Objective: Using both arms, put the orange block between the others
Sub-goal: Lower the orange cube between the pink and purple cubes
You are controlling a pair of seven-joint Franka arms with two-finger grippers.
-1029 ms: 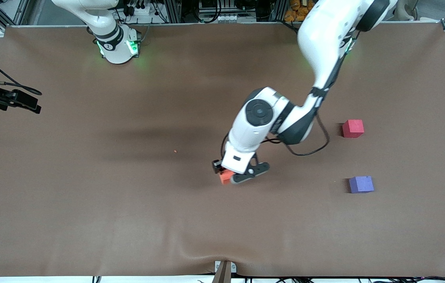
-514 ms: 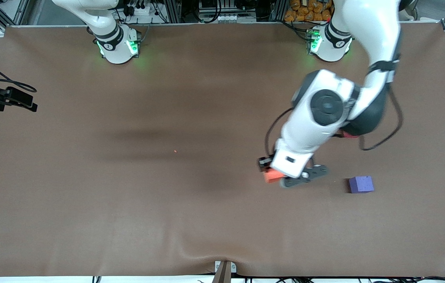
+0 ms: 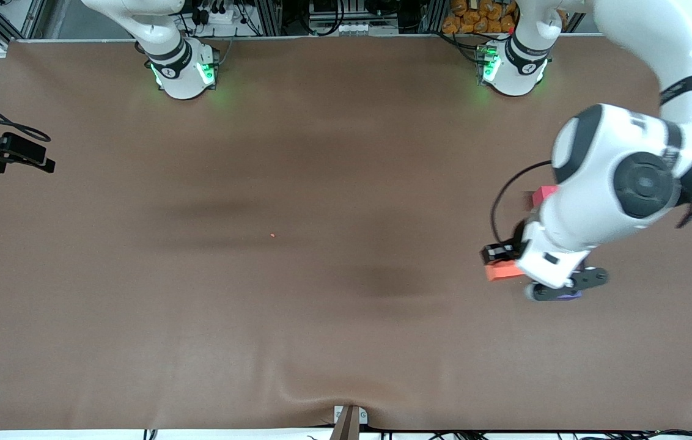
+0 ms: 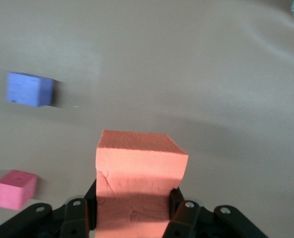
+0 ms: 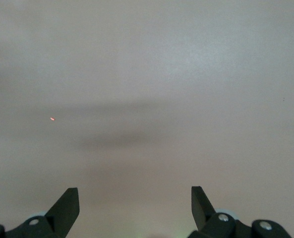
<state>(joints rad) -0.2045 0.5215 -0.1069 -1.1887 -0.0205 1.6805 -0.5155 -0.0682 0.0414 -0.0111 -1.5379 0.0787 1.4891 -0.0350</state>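
My left gripper (image 3: 508,264) is shut on the orange block (image 3: 502,271) and holds it above the table near the left arm's end. In the left wrist view the orange block (image 4: 139,168) fills the space between the black fingers (image 4: 185,214). The red-pink cube (image 3: 543,194) shows partly past the left arm. The purple-blue cube (image 3: 568,296) is almost hidden under the left hand. Both rest on the mat, the purple-blue cube (image 4: 30,89) and the red-pink cube (image 4: 14,188) apart from each other. My right gripper (image 5: 135,196) hangs open over bare mat, holding nothing.
A brown mat (image 3: 199,318) covers the whole table. A tiny orange crumb (image 3: 272,234) lies near the middle. The mat ripples at the edge nearest the front camera, by a clamp (image 3: 349,420). The right arm's hand (image 3: 13,153) waits at the right arm's end of the table.
My left arm has carried the orange block from the middle of the table toward the left arm's end, up to the two cubes. The right arm has barely moved.
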